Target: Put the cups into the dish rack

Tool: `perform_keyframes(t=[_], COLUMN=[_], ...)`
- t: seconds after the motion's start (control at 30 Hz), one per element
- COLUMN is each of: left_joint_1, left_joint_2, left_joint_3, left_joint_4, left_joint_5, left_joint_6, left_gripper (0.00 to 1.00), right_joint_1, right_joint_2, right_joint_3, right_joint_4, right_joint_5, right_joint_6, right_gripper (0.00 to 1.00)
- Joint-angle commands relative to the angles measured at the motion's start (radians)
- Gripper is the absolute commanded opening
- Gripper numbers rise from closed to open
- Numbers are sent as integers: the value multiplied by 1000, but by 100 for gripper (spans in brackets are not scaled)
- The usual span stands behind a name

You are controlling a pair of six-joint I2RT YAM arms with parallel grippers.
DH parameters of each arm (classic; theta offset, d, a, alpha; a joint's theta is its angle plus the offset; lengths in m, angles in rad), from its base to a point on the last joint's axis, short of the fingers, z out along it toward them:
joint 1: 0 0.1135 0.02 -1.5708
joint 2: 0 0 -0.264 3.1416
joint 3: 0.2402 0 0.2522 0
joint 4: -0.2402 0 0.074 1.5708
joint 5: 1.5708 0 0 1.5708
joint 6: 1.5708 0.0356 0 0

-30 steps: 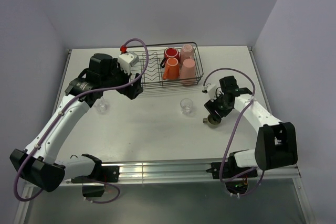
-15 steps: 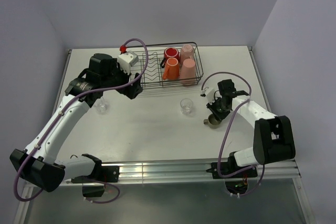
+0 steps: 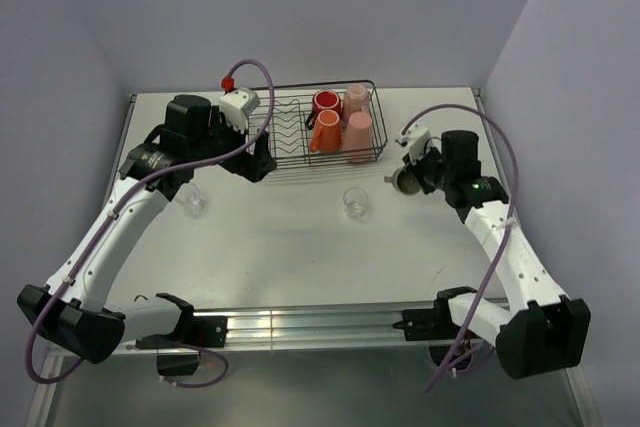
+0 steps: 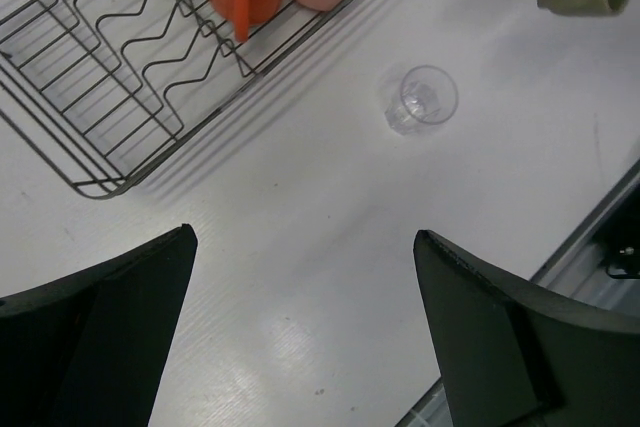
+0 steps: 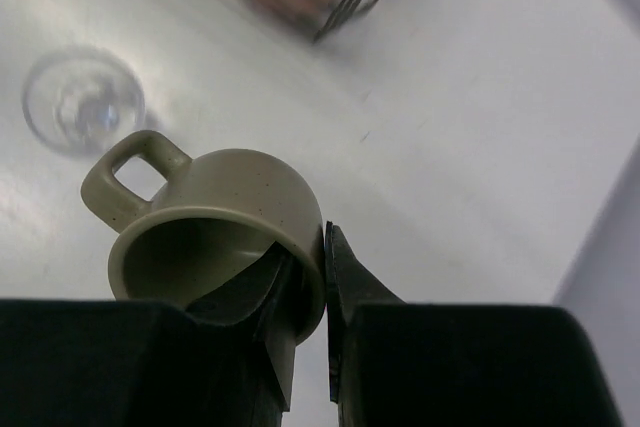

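We note bright, even, diffuse light from above in top view; table (image 3: 300, 237) near white, walls pale lilac, no hard glare. Dish rack (image 4: 110, 67) throws soft striped shadow toward table's near edge. In left wrist view, faint sheen patch on table low in frame; left gripper (image 4: 305, 235) near-black, little detail. In right wrist view, we find grey-olive mug (image 5: 215, 217) sharp, clear glass (image 5: 83, 102) and rack beyond it blurred; right gripper (image 5: 322, 247) dark silhouette.

A rack (image 3: 290, 137) sits at the back of the white counter (image 3: 300, 247); a glass (image 3: 355, 203) is set before it, a second glass (image 3: 193, 205) further left
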Motion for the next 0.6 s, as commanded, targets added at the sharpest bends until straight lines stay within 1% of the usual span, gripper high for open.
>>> perform_keyframes(t=[0.0, 0.1, 0.13, 0.2, 0.23, 0.27, 0.3, 0.33, 0.37, 0.4, 0.43, 0.5, 0.53, 0.57], left_joint_1=[3, 5, 3, 3, 5, 5, 3, 5, 5, 3, 5, 3, 3, 3], left_joint_2=[2, 12, 17, 25, 26, 28, 22, 19, 14, 3, 0, -9, -9, -9], left_joint_3=[80, 111, 118, 134, 137, 140, 139, 137, 132, 128, 126, 117, 114, 111], left_joint_4=[5, -1, -4, -7, -4, 0, 16, 28, 40, 55, 81, 105, 118, 120], left_joint_5=[110, 201, 259, 314, 369, 396, 417, 436, 465, 477, 485, 515, 532, 551], left_joint_6=[-75, -121, -131, -155, -161, -161, -169, -178, -196, -206, -216, -250, -259, -276], left_gripper=[99, 98, 97, 96, 96, 96, 96, 96, 95, 95, 94, 94, 93, 93], right_joint_1=[12, 31, 48, 74, 110, 133, 156, 202, 225, 250, 273, 321, 333, 354], right_joint_2=[-76, -117, -126, -162, -172, -200, -218, -235, -270, -286, -300, -321, -323, -321], right_joint_3=[129, 170, 175, 172, 164, 154, 113, 82, 53, -14, -44, -108, -121, -135], right_joint_4=[185, 275, 327, 424, 462, 496, 557, 679, 747, 813, 949, 1057, 1140, 1170], right_joint_5=[-40, -28, -23, 6, 23, 41, 72, 83, 87, 89, 84, 52, 16, 0], right_joint_6=[82, 110, 110, 92, 78, 58, 4, -26, -106, -147, -181, -270, -293, -338], right_gripper=[0, 0, 0, 0, 0, 0, 0, 0, 0, 0, 0, 0, 0, 0])
